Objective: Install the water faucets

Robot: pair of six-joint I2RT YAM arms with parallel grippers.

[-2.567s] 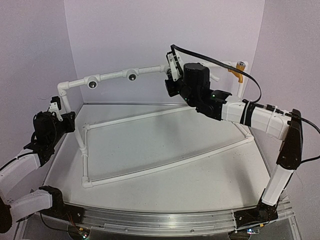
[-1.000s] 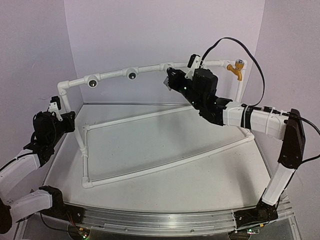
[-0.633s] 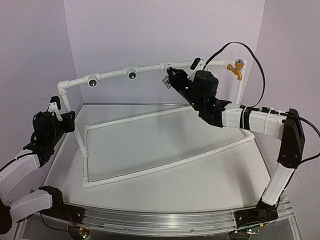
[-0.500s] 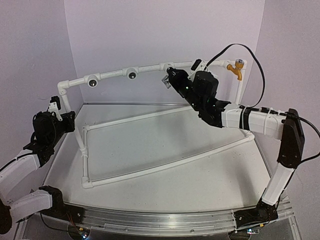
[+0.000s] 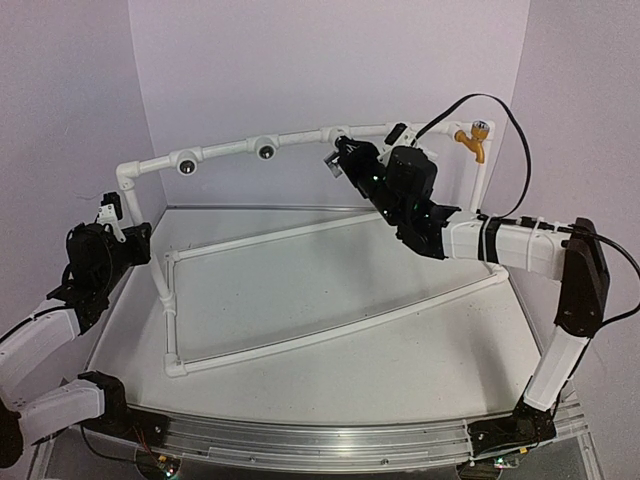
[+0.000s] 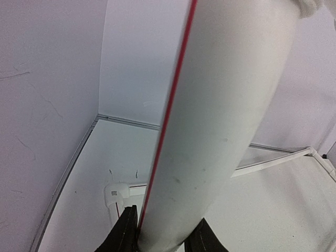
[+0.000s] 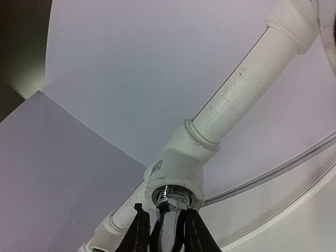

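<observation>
Over your white table (image 5: 400,370), your right arm (image 5: 500,240) stretches up, right claw (image 7: 167,232) pinching the silver tap (image 7: 169,202) at a tee (image 7: 176,168); your left claw (image 6: 163,237) clamps the frame post (image 6: 220,121).

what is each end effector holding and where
Right end effector: silver faucet, by its body just below the threads in the tee fitting. Left end effector: the white pipe, across its shaft.

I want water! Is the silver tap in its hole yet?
In, at least partly: the threaded end of the silver faucet sits inside the tee fitting; right gripper shut on it. Tightness: cannot tell.
</observation>
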